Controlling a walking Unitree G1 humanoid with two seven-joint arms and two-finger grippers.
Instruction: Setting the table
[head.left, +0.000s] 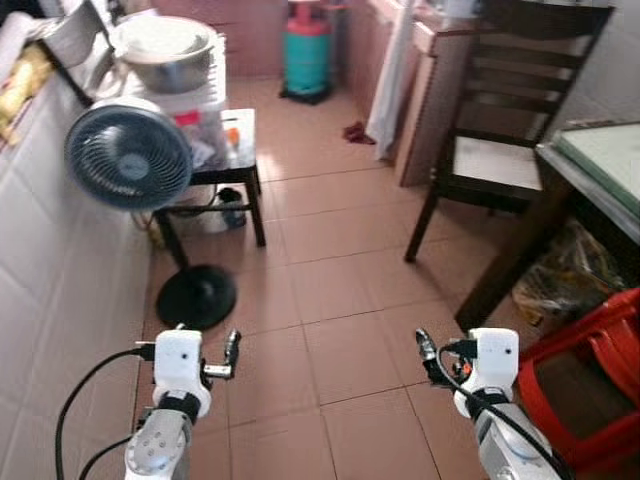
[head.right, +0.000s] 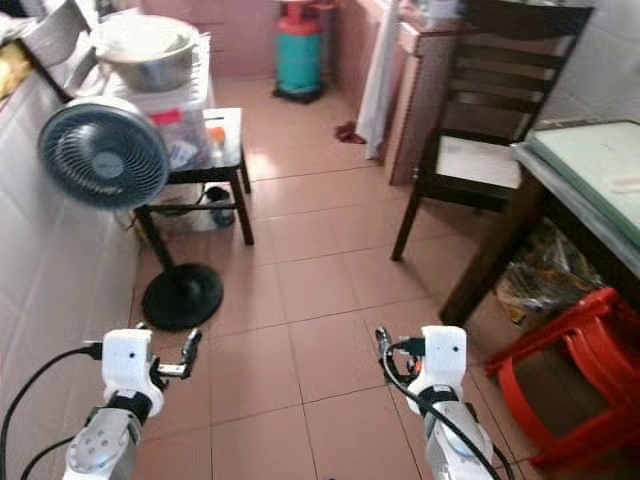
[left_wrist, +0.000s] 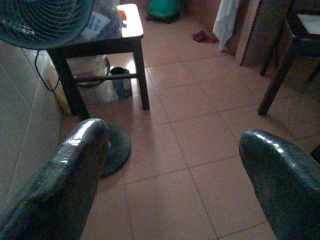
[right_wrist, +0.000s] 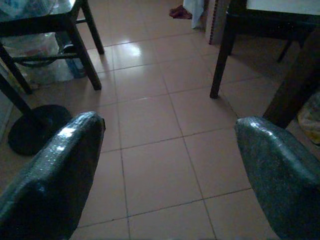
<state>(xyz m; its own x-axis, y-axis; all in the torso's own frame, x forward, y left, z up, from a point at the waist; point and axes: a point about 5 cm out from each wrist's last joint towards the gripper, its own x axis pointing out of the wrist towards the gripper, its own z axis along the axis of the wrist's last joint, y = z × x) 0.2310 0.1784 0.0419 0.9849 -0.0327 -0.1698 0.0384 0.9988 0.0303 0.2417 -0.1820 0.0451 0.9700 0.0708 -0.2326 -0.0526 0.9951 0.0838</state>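
Left claw (head.left: 232, 352) and right claw (head.left: 424, 352): both spread wide, empty, raised over tiled floor (head.left: 330, 270). One desk (head.left: 600, 160) at right, one dark chair (head.left: 500, 110) at its far corner, one red stool (head.left: 590, 380) below its near edge. One fan (head.left: 130, 152) left, one side table (head.left: 235, 160) behind it, one gas cylinder (head.left: 307, 50) far back.

open floor (head.left: 330, 290) ahead, fan (head.left: 130, 152) left, chair (head.left: 505, 120) right

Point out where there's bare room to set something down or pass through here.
The widest free patch is the tiled floor between the fan with its round base and the dark chair. The glass-topped table has bare surface. The small black table is crowded with a tub and basin; the red stool blocks the right.
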